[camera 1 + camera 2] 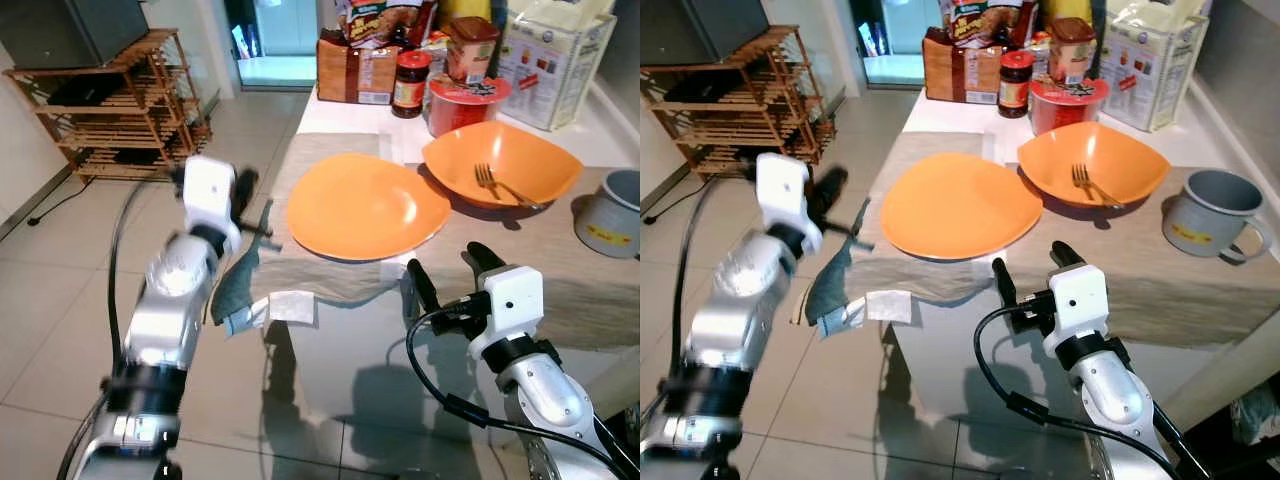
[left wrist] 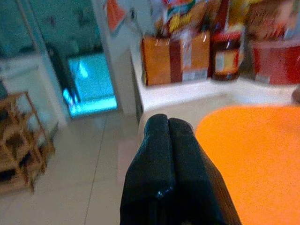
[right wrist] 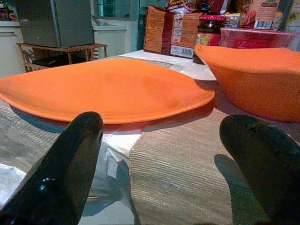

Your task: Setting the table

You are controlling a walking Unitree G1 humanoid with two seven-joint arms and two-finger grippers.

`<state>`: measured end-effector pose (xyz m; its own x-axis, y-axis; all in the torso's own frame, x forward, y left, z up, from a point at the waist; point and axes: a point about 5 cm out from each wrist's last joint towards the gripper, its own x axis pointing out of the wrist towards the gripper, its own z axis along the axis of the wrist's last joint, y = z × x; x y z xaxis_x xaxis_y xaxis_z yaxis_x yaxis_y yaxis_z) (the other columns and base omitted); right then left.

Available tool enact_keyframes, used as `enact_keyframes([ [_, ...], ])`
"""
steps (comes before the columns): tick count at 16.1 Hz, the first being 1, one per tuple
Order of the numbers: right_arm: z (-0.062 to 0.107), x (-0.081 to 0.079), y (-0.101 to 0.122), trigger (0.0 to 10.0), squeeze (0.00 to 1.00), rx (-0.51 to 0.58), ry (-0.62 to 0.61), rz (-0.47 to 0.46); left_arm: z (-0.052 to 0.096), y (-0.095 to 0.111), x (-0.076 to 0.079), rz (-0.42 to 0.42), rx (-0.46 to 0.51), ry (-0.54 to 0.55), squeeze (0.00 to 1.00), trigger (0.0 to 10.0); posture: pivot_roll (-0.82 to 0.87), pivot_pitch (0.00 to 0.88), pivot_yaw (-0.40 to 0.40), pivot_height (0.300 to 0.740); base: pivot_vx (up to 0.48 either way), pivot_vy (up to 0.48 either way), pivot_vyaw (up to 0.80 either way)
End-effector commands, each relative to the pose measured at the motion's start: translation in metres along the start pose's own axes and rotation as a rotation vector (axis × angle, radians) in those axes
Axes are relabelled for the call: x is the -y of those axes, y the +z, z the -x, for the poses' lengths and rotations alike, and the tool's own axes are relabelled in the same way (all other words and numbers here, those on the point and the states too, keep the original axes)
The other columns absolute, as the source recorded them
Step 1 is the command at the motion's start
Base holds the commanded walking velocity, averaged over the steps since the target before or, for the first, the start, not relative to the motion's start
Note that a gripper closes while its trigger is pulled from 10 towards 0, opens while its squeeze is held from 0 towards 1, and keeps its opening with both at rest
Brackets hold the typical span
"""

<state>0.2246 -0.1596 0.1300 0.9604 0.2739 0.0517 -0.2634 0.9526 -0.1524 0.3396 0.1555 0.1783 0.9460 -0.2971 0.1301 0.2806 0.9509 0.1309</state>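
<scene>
A: Right gripper point(image 1: 447, 272) first. State?

B: Fingers spread wide, nothing between them. It sits at the near edge of the table, just short of the plate point(image 1: 366, 206).

A: Left gripper point(image 2: 168, 123)?

B: Fingers pressed together, holding nothing. It hangs off the table's left end, beside the drooping corner of the cloth point(image 1: 340, 276).

A: Plate position?

B: Orange, flat on the cloth, near the table's front left. The orange bowl point(image 1: 503, 161) is just behind and to its right, their rims touching or nearly so; cannot tell which. A fork point(image 1: 497, 182) lies inside the bowl.

A: Further out?

B: Grey mug point(image 1: 1210, 213) to the right of the bowl. Jar point(image 1: 410, 83), red tub point(image 1: 466, 102), boxes and bags at the back. Wooden shelf point(image 1: 130, 104) on the floor, far left.
</scene>
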Motion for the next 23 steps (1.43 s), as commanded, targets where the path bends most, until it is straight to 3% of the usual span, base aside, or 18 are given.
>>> enact_keyframes([
  [1,0.001,0.000,0.005,10.0,0.00,0.012,0.002,-0.011,-0.005,0.000,-0.004,-0.003,-0.006,-0.012,0.00,0.0,-0.21,0.000,0.098,0.735,0.000,0.000,0.00],
  [3,0.004,0.000,0.006,10.0,0.00,0.011,-0.001,-0.021,-0.014,-0.005,-0.001,-0.006,-0.059,-0.081,0.00,0.0,-0.22,0.000,0.101,0.735,0.000,0.000,0.00],
  [4,0.005,0.000,0.006,10.0,0.00,0.008,-0.003,-0.027,-0.017,-0.006,-0.001,-0.013,-0.074,-0.089,0.00,2.8,-0.22,0.000,0.104,0.735,0.000,0.000,0.00],
  [5,0.006,0.001,0.006,10.0,0.00,0.007,-0.004,-0.026,-0.022,-0.005,-0.001,-0.023,-0.078,-0.099,0.00,10.0,-0.23,0.000,0.106,0.735,0.000,0.000,0.00],
  [11,0.012,0.001,0.007,10.0,0.00,-0.004,-0.015,-0.028,-0.054,0.013,-0.003,-0.090,-0.087,-0.189,0.00,10.0,-0.25,0.000,0.120,0.735,0.000,0.000,0.00],
  [14,0.014,-0.001,0.007,10.0,0.00,-0.006,-0.019,-0.032,-0.062,0.014,-0.001,-0.092,-0.109,-0.217,0.00,10.0,-0.26,0.000,0.128,0.735,0.000,0.000,0.00],
  [23,0.014,0.001,0.011,10.0,0.00,-0.009,-0.036,-0.067,-0.059,-0.008,0.009,-0.067,-0.188,-0.309,0.00,10.0,-0.26,0.002,0.128,0.735,0.000,0.000,0.00],
])
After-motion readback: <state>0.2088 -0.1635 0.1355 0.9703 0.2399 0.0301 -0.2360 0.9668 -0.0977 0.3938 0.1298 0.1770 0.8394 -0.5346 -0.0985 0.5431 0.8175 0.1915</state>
